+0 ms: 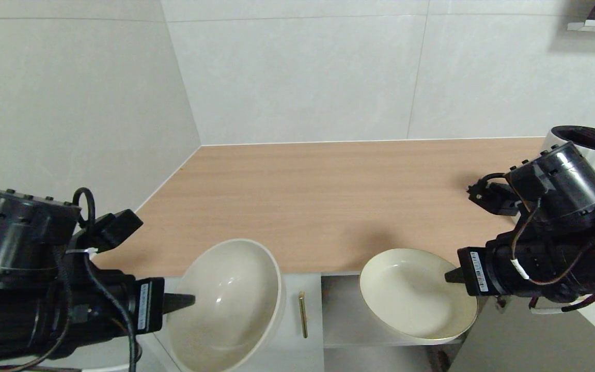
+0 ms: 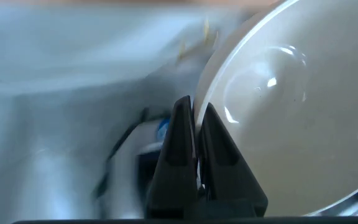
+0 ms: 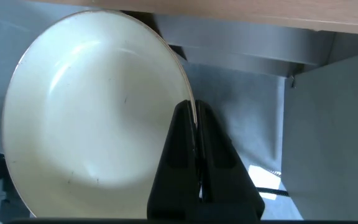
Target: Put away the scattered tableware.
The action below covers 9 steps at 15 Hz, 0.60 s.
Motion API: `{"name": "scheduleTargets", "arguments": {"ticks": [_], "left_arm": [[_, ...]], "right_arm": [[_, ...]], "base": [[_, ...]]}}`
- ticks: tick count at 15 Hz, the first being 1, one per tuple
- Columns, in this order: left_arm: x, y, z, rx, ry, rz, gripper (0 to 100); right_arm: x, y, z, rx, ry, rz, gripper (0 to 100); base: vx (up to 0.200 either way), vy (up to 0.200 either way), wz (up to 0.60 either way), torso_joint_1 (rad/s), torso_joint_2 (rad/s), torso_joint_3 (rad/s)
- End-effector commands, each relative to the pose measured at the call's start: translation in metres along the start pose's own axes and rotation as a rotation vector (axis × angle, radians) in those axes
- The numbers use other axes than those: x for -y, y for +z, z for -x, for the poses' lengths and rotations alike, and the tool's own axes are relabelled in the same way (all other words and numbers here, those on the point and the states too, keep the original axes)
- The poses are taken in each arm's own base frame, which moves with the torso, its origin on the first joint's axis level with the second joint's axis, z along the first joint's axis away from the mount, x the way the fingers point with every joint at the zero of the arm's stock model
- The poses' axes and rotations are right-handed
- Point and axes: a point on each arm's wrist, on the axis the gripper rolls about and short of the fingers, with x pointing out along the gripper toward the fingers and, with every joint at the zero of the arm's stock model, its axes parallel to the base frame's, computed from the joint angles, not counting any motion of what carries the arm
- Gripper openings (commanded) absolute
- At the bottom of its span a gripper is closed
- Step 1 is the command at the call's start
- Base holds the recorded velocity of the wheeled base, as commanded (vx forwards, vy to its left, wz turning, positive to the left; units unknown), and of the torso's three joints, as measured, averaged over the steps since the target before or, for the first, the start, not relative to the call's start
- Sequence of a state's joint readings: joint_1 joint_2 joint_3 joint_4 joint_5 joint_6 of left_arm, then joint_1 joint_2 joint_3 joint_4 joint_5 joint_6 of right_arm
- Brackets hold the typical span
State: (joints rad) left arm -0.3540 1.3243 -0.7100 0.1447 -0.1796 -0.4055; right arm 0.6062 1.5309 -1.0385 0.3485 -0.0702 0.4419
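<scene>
We log 2 dishes, both held off the front edge of the wooden countertop (image 1: 328,191). The left gripper (image 1: 186,299) (image 2: 196,109) pinches the rim of the white bowl (image 1: 230,299) (image 2: 291,112), which tilts toward the head camera. The right gripper (image 1: 450,276) (image 3: 194,112) pinches the rim of the cream plate (image 1: 411,292) (image 3: 92,112), also tilted. Between them, 1 brass handle (image 1: 302,313) sits on the grey cabinet front (image 1: 297,356).

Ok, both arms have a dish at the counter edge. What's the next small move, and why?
Probably ease the right gripper forward, carrying the plate into the open compartment under the counter. Its jaws pinch the plate's rim and the plate hangs right before that opening; the bowl in the left gripper is off to that opening's side.
</scene>
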Motion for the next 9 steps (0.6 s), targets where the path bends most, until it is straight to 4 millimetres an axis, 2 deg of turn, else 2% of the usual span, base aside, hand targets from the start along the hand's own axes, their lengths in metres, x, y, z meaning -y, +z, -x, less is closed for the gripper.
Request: {"name": "scheduleTargets", "arguments": {"ticks": [1,4,7,9], "left_arm": [[0.008,-0.002,0.025,0.064,-0.044,-0.057,0],[0.008,-0.005,0.012,0.010,-0.035,-0.059,0],[0.010,-0.007,0.006,-0.021,-0.034,-0.070,0],[0.011,-0.009,0.005,-0.030,-0.038,-0.076,0]], "right_arm": [[0.000,-0.003,0.004,0.005,0.006,0.005,0],[0.000,-0.003,0.001,-0.001,0.000,0.032,0],[0.000,-0.004,0.000,-0.006,-0.003,0.032,0],[0.000,-0.003,0.000,0.001,0.000,0.032,0]], "base": [[0.000,0.000,0.00,0.000,0.00,0.000],[0.000,0.000,0.00,0.000,0.00,0.000],[-0.200,0.000,0.00,0.009,0.00,0.004],[0.000,0.000,0.00,0.000,0.00,0.000]]}}
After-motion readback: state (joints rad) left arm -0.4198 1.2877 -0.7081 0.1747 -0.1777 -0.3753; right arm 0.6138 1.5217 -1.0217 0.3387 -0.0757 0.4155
